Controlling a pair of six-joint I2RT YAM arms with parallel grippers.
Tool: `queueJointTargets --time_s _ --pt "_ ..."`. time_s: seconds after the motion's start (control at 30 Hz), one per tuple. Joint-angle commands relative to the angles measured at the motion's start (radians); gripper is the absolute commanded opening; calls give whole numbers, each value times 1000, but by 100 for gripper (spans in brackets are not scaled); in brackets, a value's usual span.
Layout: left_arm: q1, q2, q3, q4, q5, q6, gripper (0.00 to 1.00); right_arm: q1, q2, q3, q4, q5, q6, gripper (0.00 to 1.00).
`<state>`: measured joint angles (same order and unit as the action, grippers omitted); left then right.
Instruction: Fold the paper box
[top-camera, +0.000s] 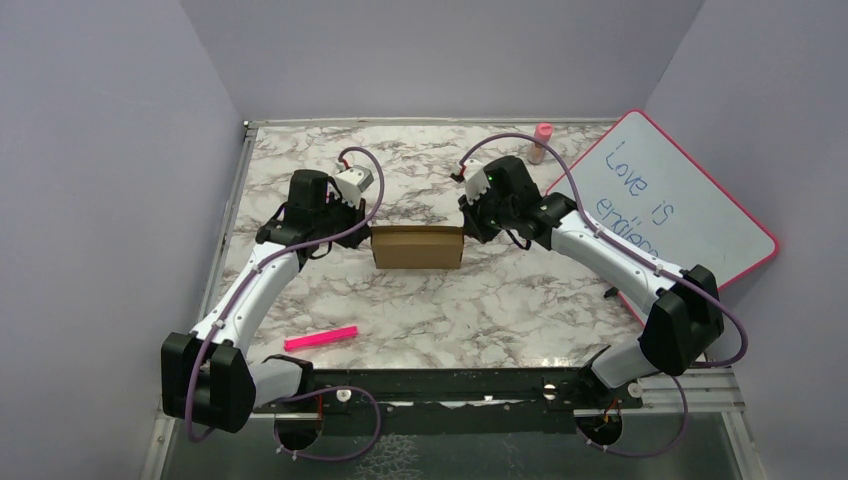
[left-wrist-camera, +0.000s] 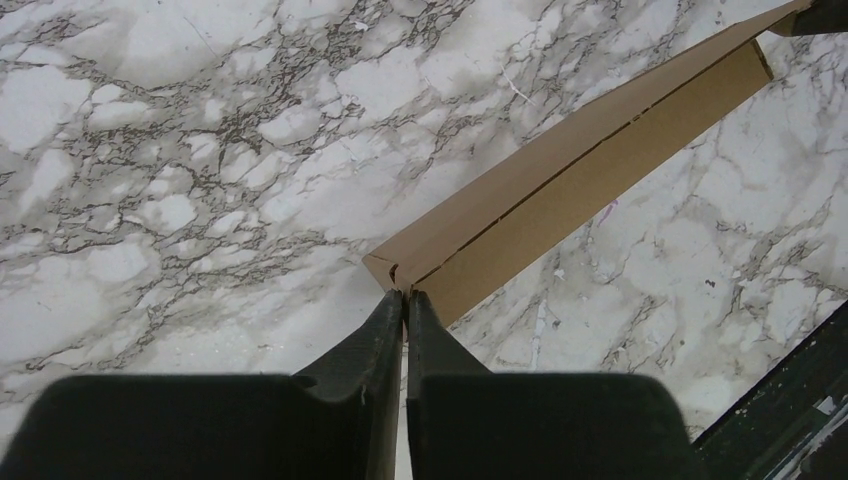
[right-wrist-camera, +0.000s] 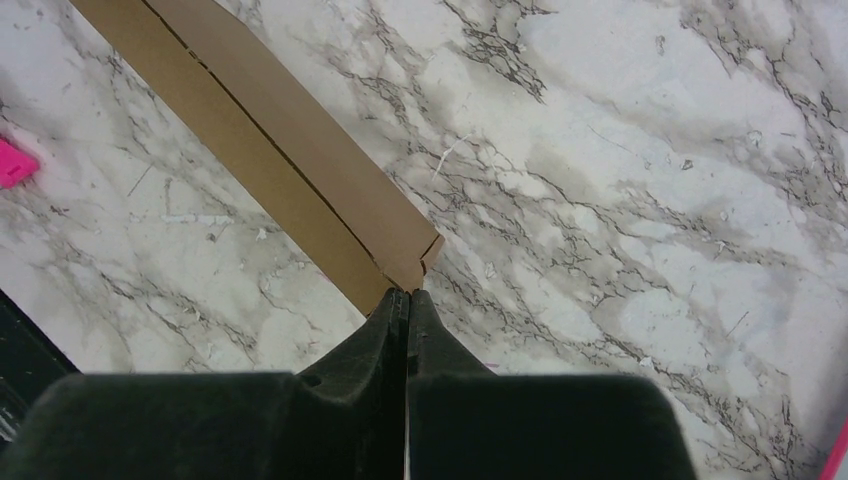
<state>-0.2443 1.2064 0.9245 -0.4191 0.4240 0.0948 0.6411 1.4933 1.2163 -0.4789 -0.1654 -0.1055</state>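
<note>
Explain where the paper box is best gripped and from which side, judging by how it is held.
Probably its two short ends, one claw from each side. The box is held up in the air with its long axis across the table, so only its thin end edges suit narrow fingertips. The left claw and right claw are each shut on an end corner that way.

Your top external view looks down from above and behind the two arms (top-camera: 250, 290), set far enough back to take in the whole marble table (top-camera: 480, 310); each wrist camera sits just behind its own gripper and looks along it at the tabletop from close range. The left gripper's (left-wrist-camera: 404, 293) view faces rightward along the paper box (left-wrist-camera: 560, 190); the right gripper's (right-wrist-camera: 408, 292) view faces leftward along it; all three views share that box.
</note>
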Motion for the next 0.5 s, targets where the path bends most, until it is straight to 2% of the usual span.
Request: queueJointTargets --time_s 0.0,0.23,0.47 --pt "-4 -14 45 -11 39 -19 3 -1 10 21 -14 -42 -1 4" --pt "-4 -27 43 -9 24 -112 0 -1 25 42 -51 -30 38 2" --pt "-6 -53 27 6 -5 -238 0 -1 38 61 -83 -2 175 2"
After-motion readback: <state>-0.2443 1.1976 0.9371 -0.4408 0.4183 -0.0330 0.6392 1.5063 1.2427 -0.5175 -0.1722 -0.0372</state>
